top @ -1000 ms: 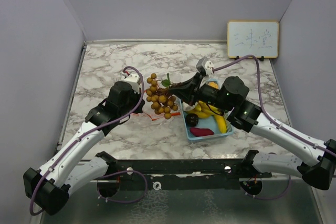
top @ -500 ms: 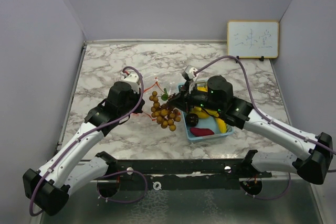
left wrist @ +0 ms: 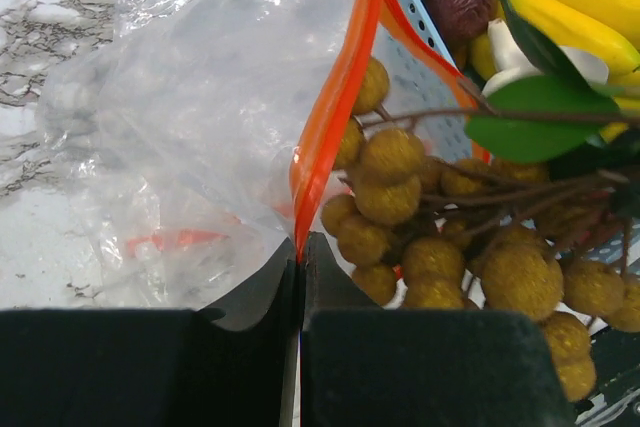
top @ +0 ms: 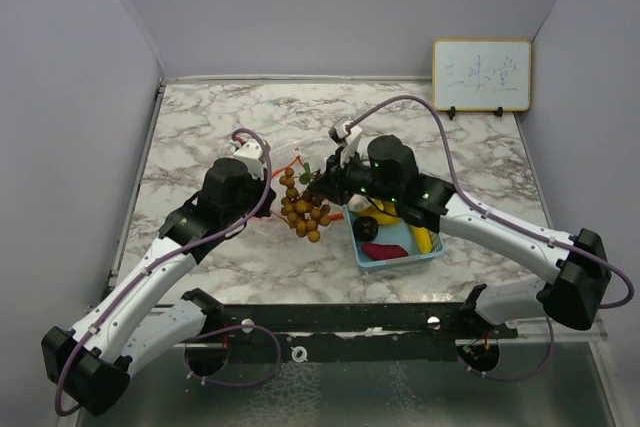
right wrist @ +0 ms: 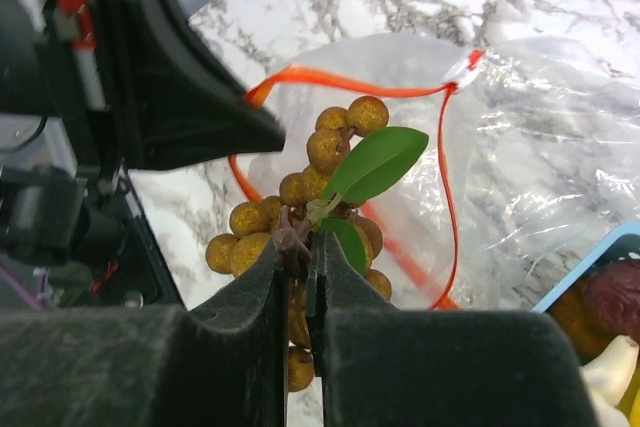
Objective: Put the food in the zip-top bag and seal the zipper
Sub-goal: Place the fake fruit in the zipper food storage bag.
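A clear zip-top bag (left wrist: 200, 107) with an orange zipper strip (left wrist: 335, 97) lies on the marble table left of centre; it also shows in the top view (top: 270, 182) and the right wrist view (right wrist: 540, 167). My left gripper (left wrist: 300, 252) is shut on the orange zipper edge. My right gripper (right wrist: 308, 247) is shut on the stem of the brown berry cluster (top: 303, 209), which hangs at the bag's mouth with its green leaf (right wrist: 375, 162) up. Yellow bananas (top: 415, 227), a magenta tuber (top: 383, 250) and a dark purple piece (top: 366, 228) lie in the light-blue basket (top: 425, 257).
A small whiteboard (top: 481, 75) leans against the back wall at the right. Grey walls close in the table on three sides. The black frame rail (top: 340, 317) runs along the near edge.
My right gripper has carried the berry cluster left and down, from above the basket's edge to the bag's mouth beside my left gripper. The left arm has barely moved.
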`<state>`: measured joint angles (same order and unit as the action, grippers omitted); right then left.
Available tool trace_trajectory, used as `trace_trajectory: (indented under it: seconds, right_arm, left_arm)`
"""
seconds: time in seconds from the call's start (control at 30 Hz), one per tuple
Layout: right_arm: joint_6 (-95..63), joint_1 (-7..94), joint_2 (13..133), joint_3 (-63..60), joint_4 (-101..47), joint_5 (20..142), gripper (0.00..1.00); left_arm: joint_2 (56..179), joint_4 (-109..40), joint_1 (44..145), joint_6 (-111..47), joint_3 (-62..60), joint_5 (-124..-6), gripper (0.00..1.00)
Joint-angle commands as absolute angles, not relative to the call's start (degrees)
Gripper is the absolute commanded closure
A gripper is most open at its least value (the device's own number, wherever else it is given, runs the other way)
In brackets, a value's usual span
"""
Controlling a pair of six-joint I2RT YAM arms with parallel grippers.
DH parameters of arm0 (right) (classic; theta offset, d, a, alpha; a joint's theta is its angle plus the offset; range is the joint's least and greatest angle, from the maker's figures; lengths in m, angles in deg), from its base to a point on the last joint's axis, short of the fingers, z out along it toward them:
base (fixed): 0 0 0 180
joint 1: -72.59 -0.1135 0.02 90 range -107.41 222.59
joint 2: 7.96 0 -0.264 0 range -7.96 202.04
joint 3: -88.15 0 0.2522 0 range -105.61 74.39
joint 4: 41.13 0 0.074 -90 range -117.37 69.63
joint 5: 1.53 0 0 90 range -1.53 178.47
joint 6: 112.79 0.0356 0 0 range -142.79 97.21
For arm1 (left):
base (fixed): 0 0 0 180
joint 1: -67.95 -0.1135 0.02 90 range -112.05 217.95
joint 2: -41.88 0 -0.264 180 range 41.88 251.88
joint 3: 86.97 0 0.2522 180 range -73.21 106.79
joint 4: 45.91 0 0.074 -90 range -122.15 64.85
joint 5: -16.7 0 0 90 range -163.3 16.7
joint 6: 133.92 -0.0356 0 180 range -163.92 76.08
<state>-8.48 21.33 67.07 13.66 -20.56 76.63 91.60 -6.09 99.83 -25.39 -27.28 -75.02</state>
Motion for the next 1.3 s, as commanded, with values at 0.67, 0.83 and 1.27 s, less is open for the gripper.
trace_trajectory:
  seconds: [0.67, 0.83, 1.27]
  right_arm:
    - [-7.7, 19.3, 70.9, 21.5, -46.1, 106.0, 0.98]
    - [-9.0, 17.6, 70.5, 20.3, -45.3, 101.9, 0.82]
    - [-9.2, 17.5, 61.7, 21.1, -30.1, 106.7, 0.29]
  left_arm:
    - [91.8, -12.7, 99.8, -18.7, -24.4, -59.8, 1.00]
    - [94.4, -13.8, 99.8, -18.3, -23.8, -61.6, 1.00]
    - [96.0, -12.0, 99.8, -19.9, -22.2, -66.6, 1.00]
